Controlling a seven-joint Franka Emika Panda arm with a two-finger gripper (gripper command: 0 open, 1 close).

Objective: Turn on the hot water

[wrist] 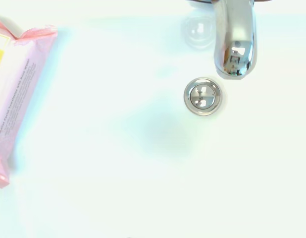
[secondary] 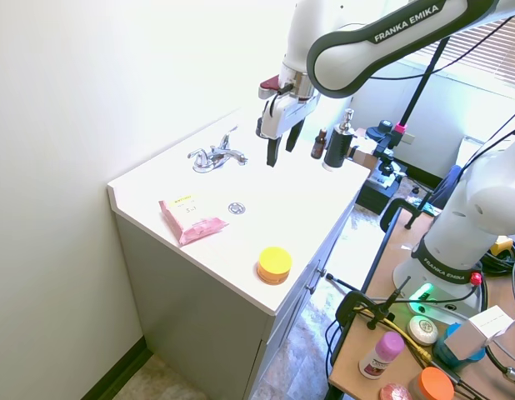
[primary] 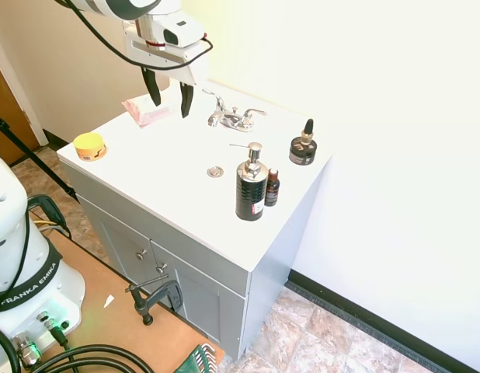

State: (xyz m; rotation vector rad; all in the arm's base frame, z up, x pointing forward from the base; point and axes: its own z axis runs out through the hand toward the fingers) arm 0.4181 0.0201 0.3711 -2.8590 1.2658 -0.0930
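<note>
Hovering my hand (primary: 168,95) with its fingers apart above the white table (primary: 178,194), I see the hot water lever (primary: 216,99) just beside it on the faucet (primary: 234,117), and risk nudging the matching right lever (primary: 253,113) or spout instead.
</note>
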